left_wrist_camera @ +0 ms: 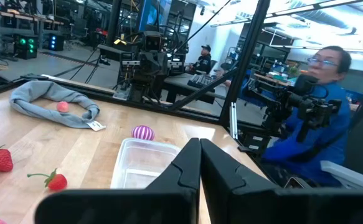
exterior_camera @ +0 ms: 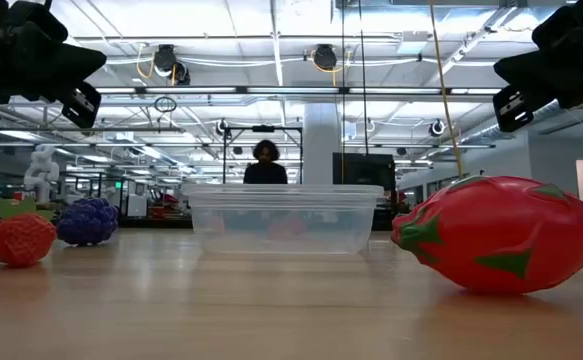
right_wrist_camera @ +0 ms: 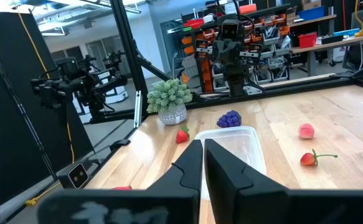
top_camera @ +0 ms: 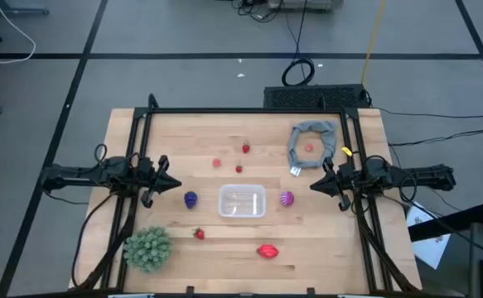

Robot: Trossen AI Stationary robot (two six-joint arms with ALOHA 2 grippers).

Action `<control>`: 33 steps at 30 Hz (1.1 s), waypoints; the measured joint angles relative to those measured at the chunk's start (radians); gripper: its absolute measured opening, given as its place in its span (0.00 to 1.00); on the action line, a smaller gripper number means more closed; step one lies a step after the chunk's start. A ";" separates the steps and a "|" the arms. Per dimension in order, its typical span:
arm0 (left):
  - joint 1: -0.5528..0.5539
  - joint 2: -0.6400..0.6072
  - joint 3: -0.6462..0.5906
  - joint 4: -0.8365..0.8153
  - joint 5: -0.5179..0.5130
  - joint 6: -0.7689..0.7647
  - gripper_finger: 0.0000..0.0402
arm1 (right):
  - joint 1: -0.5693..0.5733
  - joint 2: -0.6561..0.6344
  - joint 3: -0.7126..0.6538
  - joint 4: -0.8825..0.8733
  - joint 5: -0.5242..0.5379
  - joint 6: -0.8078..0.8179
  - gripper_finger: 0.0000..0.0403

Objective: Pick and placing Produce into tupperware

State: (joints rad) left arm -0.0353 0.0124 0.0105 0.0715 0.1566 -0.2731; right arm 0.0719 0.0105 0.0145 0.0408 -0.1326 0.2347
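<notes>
At the table's centre sits the clear tub [top_camera: 242, 201], thin, glossy plastic with rounded corners, probably light enough to skid if nudged. Around it lie toy fruits: a knobbly purple berry [top_camera: 190, 199] at nine o'clock, a ribbed magenta ball [top_camera: 287, 199] at three, a smooth red oval [top_camera: 267, 250] at five. They look light, firm; pinch each across its middle. Left gripper [top_camera: 175, 184] and right gripper [top_camera: 316, 185] hover closed, empty.

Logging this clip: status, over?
Left hand, right hand shut, empty, flanking tub. Tupperware empty. Produce scattered; purple fruit nearest left. Nothing blocking.
</notes>
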 joint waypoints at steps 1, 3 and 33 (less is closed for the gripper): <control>0.000 0.000 0.000 0.000 0.000 0.000 0.02 | 0.000 0.000 0.000 0.000 0.000 0.000 0.02; 0.000 0.000 0.000 0.000 0.000 0.000 0.02 | 0.000 0.000 0.000 0.000 0.000 0.000 0.02; 0.000 0.000 0.000 0.000 -0.023 0.068 0.02 | 0.000 0.000 0.000 0.015 -0.001 0.022 0.02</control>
State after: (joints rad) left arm -0.0349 0.0123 0.0105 0.0719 0.1337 -0.2056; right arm 0.0719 0.0105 0.0146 0.0560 -0.1335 0.2569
